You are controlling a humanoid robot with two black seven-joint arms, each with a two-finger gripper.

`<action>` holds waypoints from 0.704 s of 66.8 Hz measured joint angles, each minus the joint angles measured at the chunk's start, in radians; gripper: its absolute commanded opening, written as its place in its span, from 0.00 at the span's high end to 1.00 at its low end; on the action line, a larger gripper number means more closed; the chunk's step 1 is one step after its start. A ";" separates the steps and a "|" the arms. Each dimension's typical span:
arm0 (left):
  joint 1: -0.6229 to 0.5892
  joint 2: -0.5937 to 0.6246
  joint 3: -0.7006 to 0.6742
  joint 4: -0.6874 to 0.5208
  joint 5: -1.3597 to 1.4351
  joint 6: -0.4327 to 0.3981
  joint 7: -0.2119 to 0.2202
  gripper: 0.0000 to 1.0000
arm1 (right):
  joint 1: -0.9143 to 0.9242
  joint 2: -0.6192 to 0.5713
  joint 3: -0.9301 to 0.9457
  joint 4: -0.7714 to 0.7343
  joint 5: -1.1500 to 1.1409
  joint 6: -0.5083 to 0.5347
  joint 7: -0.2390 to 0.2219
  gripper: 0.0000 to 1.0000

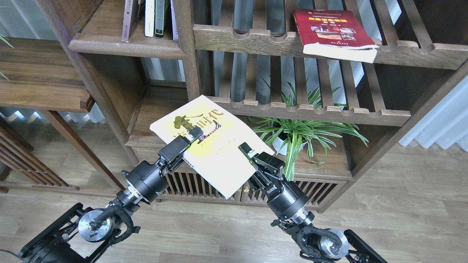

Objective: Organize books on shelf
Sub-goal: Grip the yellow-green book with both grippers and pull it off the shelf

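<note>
Yellow-green paperback (215, 146) with dark lettering hangs in the air in front of the bookcase, tilted, its far corner reaching up to the front rail of the lower slatted rack (314, 113). Both arms hold it. The left gripper (190, 136) has its fingers clamped on the book's left edge, one finger lying across the cover. The right gripper (245, 150) meets the book at its right edge, one finger showing on top of the cover; it looks closed on the book, though the lower finger is hidden beneath.

Up and to the right, a thick red book (334, 31) with a photo cover lies flat on the upper slatted rack (256, 40), its white page block overhanging the front rail. At the top left, the solid dark-brown shelf (128, 45) carries a few thin upright volumes (148, 16), leaning slightly.

Behind the held paperback, a spider plant (296, 131) in a white pot stands on the low ledge of the bookcase. Pale wooden floor (402, 190) stretches beneath everything.
</note>
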State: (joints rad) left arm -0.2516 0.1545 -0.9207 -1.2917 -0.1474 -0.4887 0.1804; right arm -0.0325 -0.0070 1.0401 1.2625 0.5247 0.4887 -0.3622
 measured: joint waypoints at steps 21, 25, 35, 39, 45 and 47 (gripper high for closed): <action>-0.002 0.003 0.002 0.005 0.002 0.000 -0.007 0.94 | 0.000 0.005 0.000 0.000 0.001 0.000 0.000 0.89; -0.002 0.003 0.002 0.007 0.002 -0.001 -0.008 0.94 | 0.002 0.004 0.001 0.000 0.001 0.000 0.002 0.61; 0.000 0.004 0.002 0.009 0.002 0.000 -0.010 0.94 | 0.013 0.004 0.002 0.000 -0.007 0.000 0.011 0.19; 0.000 0.004 0.002 0.011 0.003 0.000 -0.010 0.93 | 0.016 0.005 0.001 0.000 -0.018 0.000 0.013 0.13; 0.000 0.005 0.002 0.012 0.003 0.000 -0.010 0.93 | 0.018 0.007 0.003 0.001 -0.029 0.000 0.015 0.09; 0.000 0.005 0.002 0.012 0.003 0.000 -0.009 0.93 | 0.018 0.007 0.006 0.001 -0.031 0.000 0.015 0.07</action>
State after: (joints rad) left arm -0.2514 0.1594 -0.9189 -1.2795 -0.1442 -0.4884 0.1710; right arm -0.0142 -0.0001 1.0461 1.2637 0.4938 0.4886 -0.3475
